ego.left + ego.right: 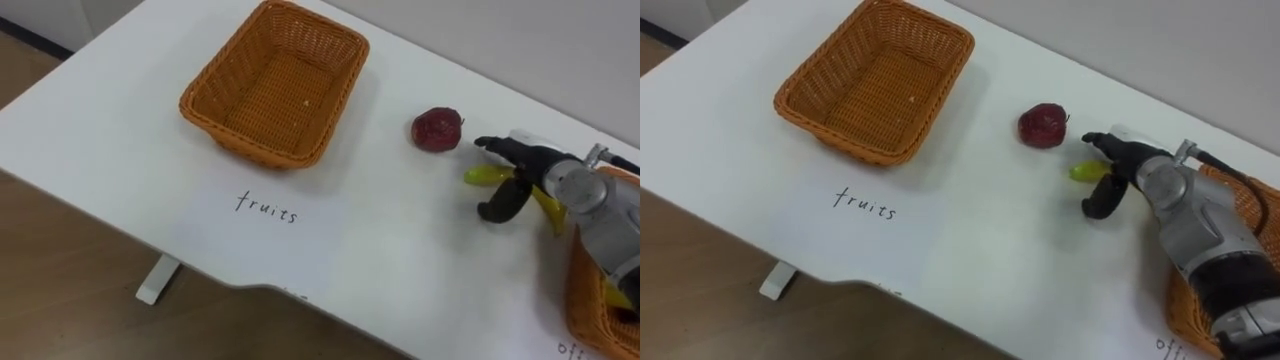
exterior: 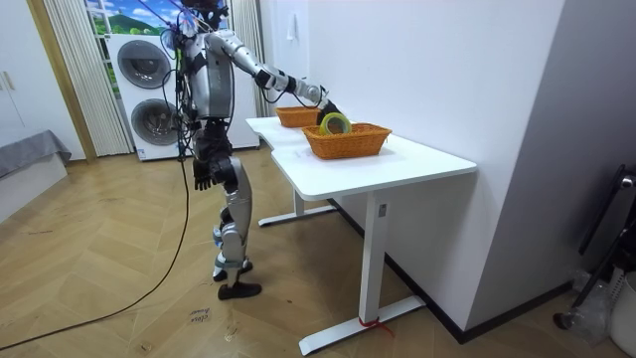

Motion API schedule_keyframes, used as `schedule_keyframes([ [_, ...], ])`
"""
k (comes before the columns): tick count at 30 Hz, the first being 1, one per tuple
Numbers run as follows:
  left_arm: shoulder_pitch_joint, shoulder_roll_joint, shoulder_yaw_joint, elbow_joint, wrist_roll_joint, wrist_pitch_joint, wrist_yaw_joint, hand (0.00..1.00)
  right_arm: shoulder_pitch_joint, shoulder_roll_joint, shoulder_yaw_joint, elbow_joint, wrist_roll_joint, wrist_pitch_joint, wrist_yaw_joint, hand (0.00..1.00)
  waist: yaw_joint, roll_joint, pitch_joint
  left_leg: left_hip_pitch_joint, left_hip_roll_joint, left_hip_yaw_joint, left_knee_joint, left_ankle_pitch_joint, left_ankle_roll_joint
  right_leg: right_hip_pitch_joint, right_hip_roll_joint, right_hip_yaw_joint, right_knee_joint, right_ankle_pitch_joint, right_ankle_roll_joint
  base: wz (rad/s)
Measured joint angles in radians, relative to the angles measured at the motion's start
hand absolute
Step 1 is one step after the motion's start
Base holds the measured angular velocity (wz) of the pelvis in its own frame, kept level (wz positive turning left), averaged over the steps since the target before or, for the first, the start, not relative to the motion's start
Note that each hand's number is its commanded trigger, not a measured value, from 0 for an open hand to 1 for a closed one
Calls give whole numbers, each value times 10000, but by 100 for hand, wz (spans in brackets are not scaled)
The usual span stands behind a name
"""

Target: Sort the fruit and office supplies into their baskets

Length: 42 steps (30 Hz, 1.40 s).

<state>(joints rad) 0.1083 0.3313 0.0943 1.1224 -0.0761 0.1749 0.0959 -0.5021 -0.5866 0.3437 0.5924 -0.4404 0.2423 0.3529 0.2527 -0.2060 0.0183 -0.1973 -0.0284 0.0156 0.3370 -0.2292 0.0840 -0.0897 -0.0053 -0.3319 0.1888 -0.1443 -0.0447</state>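
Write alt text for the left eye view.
The robot's right hand reaches in from the right, fingers open around a yellow banana on the white table, beside a dark red fruit. An empty wicker basket sits upper left above a handwritten paper label; another basket's edge shows lower right.

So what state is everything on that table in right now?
Fruits basket: empty.
Red fruit: loose on the table.
Banana: on the table, not yet gripped.
Right robot hand: open round the banana.
Office basket: holds a tape roll.
Left robot hand: hanging at its side.
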Motion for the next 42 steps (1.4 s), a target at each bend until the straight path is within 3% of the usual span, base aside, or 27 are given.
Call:
schedule_keyframes([
  [5,-7,23,-9,-48,-4,4,-4,0,-24,-2,84,353,149,1,305,0,16,-84,-64,19,1,0,14,0,1,22,1,-8,-12,13,6,0],
  [16,-35,27,-6,-178,-8,-6,8,0,-306,-4,372,1073,242,-2,435,0,274,-125,-53,46,2,0,26,14,25,53,0,-8,-14,96,26,0],
  [17,-33,27,-6,-204,-9,-6,9,0,-306,-4,372,1080,242,-1,434,14,278,-135,-46,39,1,0,27,16,28,51,0,-9,-15,103,32,0],
  [18,-35,29,-6,-216,-9,-7,12,0,-306,-4,372,1082,242,-1,435,51,278,-143,-42,35,1,1,27,16,29,48,0,-9,-16,107,35,0],
  [19,-36,29,-6,-221,-9,-9,13,0,-306,-4,372,1083,242,-1,434,64,279,-146,-40,33,1,1,27,16,29,47,0,-10,-16,108,36,0],
  [20,-36,29,-6,-226,-9,-11,12,0,-306,-4,372,1082,242,-1,435,98,278,-151,-38,31,1,1,27,15,30,45,0,-10,-16,110,37,0],
  [35,-154,60,-9,-244,-17,-79,12,0,-617,-273,367,992,-235,200,73,100,280,-105,54,-9,3,-42,-16,-19,53,-16,18,4,-46,112,41,0],
  [42,-422,127,-97,-233,-302,-164,-3,0,-616,-270,398,936,-347,189,87,100,277,-117,44,9,3,-34,56,-23,60,-9,16,-1,-39,121,57,0],
])
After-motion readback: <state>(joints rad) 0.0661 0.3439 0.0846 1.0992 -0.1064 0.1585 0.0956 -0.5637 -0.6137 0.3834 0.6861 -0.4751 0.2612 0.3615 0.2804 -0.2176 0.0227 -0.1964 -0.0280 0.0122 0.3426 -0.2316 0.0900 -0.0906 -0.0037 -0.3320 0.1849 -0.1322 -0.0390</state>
